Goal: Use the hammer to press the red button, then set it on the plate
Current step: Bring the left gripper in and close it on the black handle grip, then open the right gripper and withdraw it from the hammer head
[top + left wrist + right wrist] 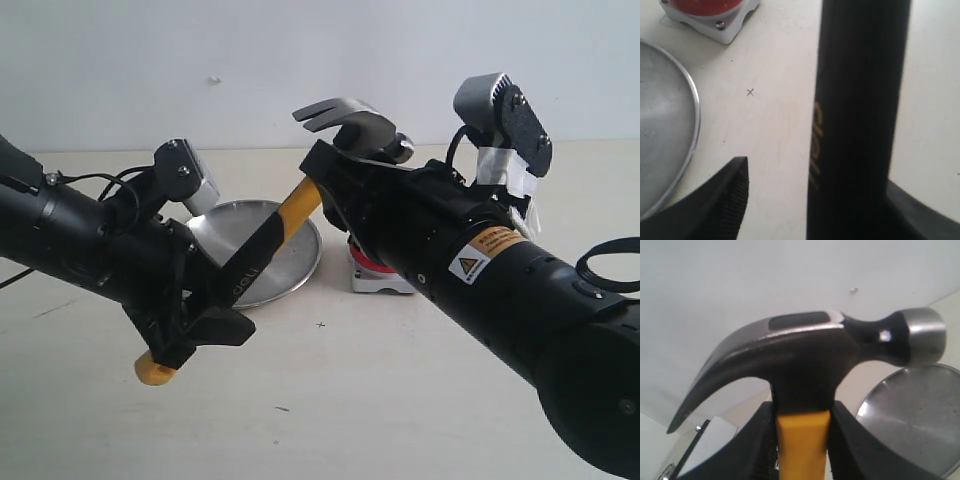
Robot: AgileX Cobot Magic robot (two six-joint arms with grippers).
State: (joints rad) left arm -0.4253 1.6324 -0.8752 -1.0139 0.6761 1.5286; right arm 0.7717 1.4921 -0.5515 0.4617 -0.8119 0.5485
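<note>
The hammer [270, 240] hangs slanted in the air, dark head [350, 120] up and yellow end low at the left. My right gripper [335, 185] is shut on its yellow neck just under the head [805, 360]. My left gripper [205, 320] stands open around the black handle [855, 125]: one finger rests against it and the other finger [735, 190] stays clear, with table showing between. The silver plate [225, 225] lies behind the handle. Largely hidden behind my right arm is the red button [372, 262] on its pale base, right of the plate.
A small cross mark [320, 324] is on the pale table in front of the plate. A black cable loop [610, 265] lies at the right edge. A white wall closes the back. My right arm's bulk covers the right half of the table.
</note>
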